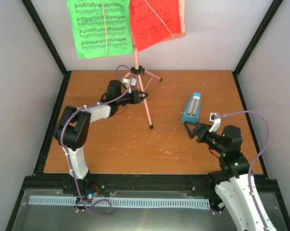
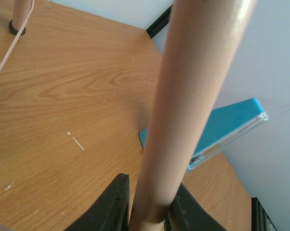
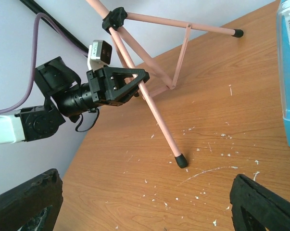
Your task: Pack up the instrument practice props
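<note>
Left wrist view: the music stand (image 1: 136, 60) stands at the back of the table (image 1: 111, 149), one leg (image 2: 183, 96) pinched between my left jaws. I should hold squarely and lift slowly lest it tip; my right jaws gape empty beside the metronome (image 1: 192, 108).

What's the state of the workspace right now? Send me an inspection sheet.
Surface: wooden table, scratched, with white flecks.
Job's things: pink music stand upright, green page and red page on its desk; blue metronome upright at the right.
Clutter: nothing seen.
Grippers: left gripper closed around a stand leg; right gripper open, empty, beside the metronome.
Cables: purple cables loop off both arms.
Surroundings: pale walls, black frame.
</note>
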Robot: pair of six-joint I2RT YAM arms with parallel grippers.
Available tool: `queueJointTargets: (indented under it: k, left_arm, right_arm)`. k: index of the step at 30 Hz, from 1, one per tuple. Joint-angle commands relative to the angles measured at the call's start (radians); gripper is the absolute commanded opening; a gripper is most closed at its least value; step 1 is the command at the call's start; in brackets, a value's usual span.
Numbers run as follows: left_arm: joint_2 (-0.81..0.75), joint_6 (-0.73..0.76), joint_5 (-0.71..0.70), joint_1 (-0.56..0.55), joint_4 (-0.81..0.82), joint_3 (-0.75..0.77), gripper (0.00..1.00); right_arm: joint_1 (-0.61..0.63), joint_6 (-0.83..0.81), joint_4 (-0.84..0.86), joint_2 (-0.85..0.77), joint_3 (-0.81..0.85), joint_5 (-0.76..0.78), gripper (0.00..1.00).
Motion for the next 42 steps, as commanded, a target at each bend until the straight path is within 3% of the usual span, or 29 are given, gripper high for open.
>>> queueJointTargets:
  k: [1, 11, 24, 31, 33, 38, 42]
  left_arm:
    - [0.026, 0.005, 0.023, -0.017, 0.011, 0.06, 0.17]
    - [0.078, -0.033, -0.011, -0.115, 0.017, 0.108, 0.0]
    - [0.176, -0.071, -0.039, -0.278, 0.036, 0.242, 0.0]
    - [0.198, -0.064, -0.031, -0.304, 0.024, 0.263, 0.0]
    - [0.194, -0.056, -0.03, -0.304, 0.018, 0.265, 0.07]
    - [0.142, 0.013, -0.048, -0.304, -0.02, 0.264, 0.52]
    - [0.069, 0.085, -0.071, -0.29, -0.053, 0.228, 0.77]
  right_arm:
    - [-0.002, -0.003, 0.024, -0.004, -0.012, -0.021, 0.93]
    - [-0.002, 0.023, 0.02, -0.039, -0.034, -0.01, 0.93]
    - [-0.002, 0.032, -0.042, -0.106, -0.023, 0.017, 0.93]
    - [-0.003, 0.033, -0.06, -0.123, -0.021, 0.026, 0.93]
    - [-0.003, 0.034, -0.062, -0.125, -0.019, 0.029, 0.93]
    - [-0.003, 0.03, -0.07, -0.125, 0.005, 0.03, 0.95]
    - [-0.002, 0.02, -0.076, -0.108, 0.041, 0.029, 0.97]
